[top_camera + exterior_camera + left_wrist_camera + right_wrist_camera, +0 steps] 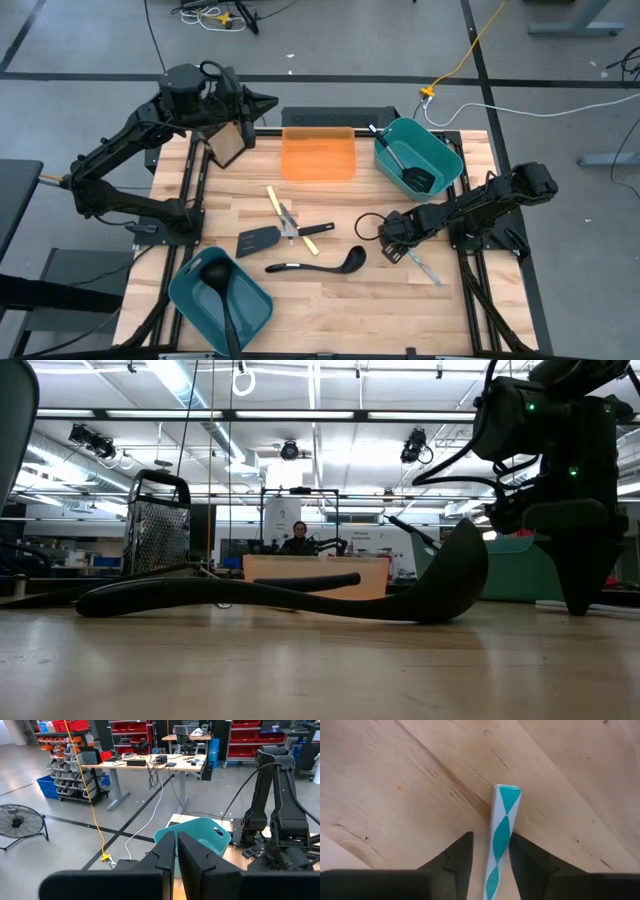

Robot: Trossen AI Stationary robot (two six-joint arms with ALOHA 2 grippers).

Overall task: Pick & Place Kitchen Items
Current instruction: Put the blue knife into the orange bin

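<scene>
The right hand (490, 852) is low on the worktop (330, 290), its fingers narrowly parted on either side of a teal-and-white patterned handle (501, 827) lying flat; whether they press it yet I cannot tell. Just beside this hand, a black ladle (318, 265), a spatula (262, 240) and yellow-handled pieces (280, 212) lie loose. Beyond them, one teal bin (425, 150) holds a spatula, the other (215, 300) a ladle. So about half seems left. The left hand (176, 852), nearly closed and empty, hangs by the grater (228, 143).
</scene>
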